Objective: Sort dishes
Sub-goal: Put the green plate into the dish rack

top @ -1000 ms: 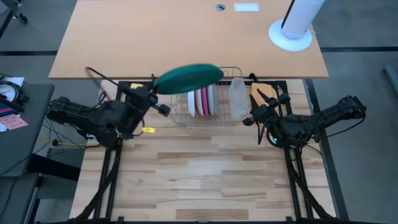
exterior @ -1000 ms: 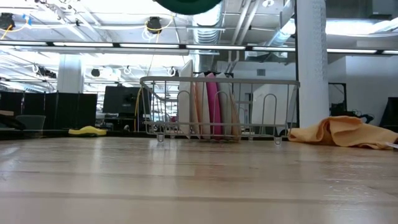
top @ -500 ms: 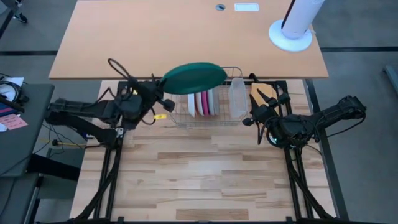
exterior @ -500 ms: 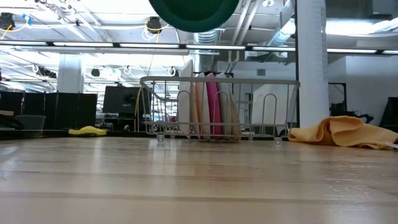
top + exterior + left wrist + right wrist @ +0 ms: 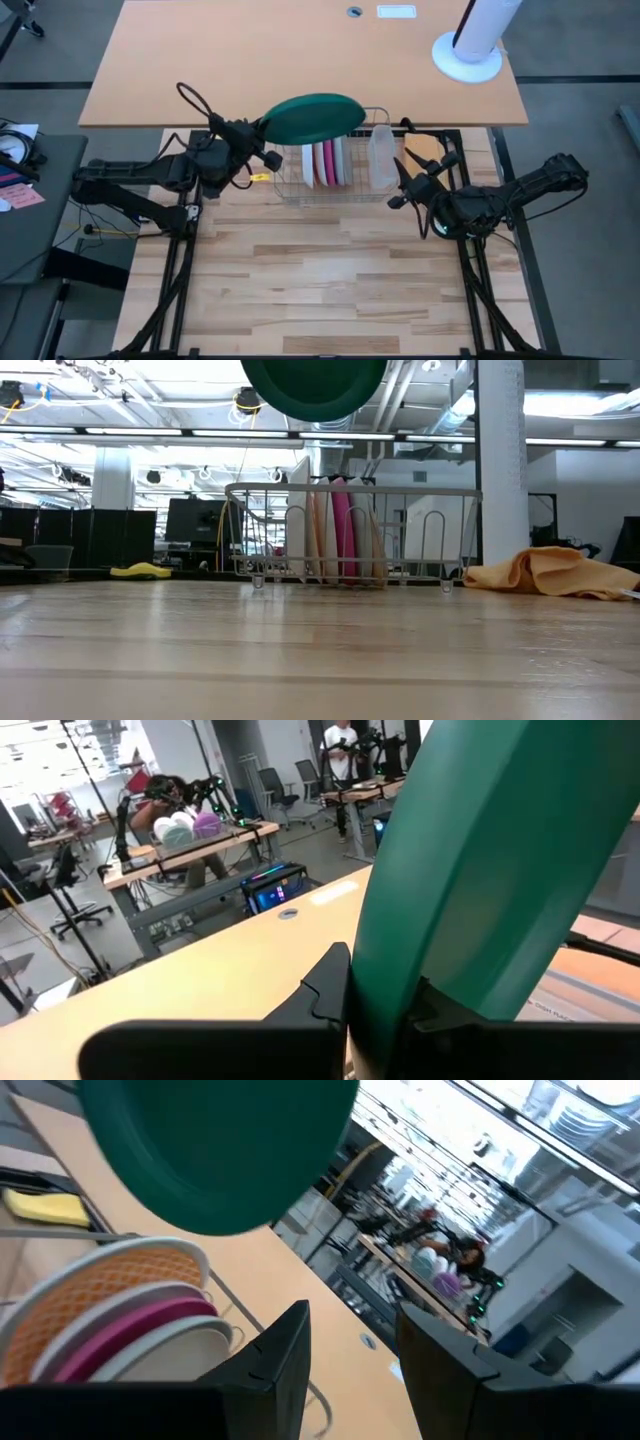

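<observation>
Dark green plate (image 5: 313, 117) is held above the rack (image 5: 375, 190) at the far edge of the surface (image 5: 330, 270), clamped by its rim in left tool (image 5: 262, 130), likely for slotting beside the racked plates (image 5: 327, 162); right tool (image 5: 398, 185) is spread apart, waiting right of the rack

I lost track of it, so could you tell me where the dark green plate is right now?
The green plate is held in the left gripper, in the air above the dish rack at the table's far edge.
</observation>
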